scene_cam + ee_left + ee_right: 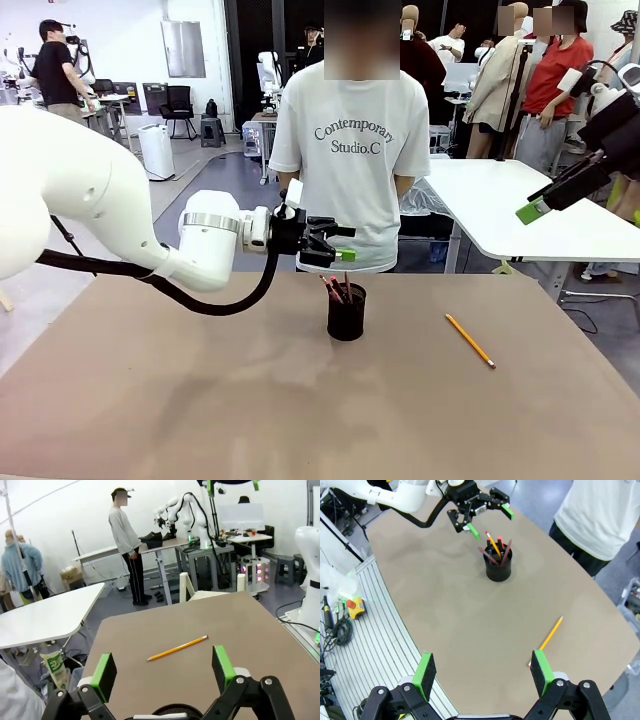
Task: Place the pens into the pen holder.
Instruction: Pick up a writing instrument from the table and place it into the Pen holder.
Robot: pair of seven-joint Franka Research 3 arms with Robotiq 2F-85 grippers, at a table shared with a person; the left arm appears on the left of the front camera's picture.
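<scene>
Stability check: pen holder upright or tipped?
Upright. The pen holder stands on its base, pens leaning out of its open top; a yellow pencil lies apart on the table.

Brown table (pixel 150 400), person in white printed T-shirt (pixel 350 140) behind it, white side table (pixel 500 205)

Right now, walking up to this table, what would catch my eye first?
The left claw, wide open, hovers above a black mesh pen holder in the middle, with pens sticking out of it. Then a lone yellow pencil lies on the brown table, toward the robot's right.
</scene>
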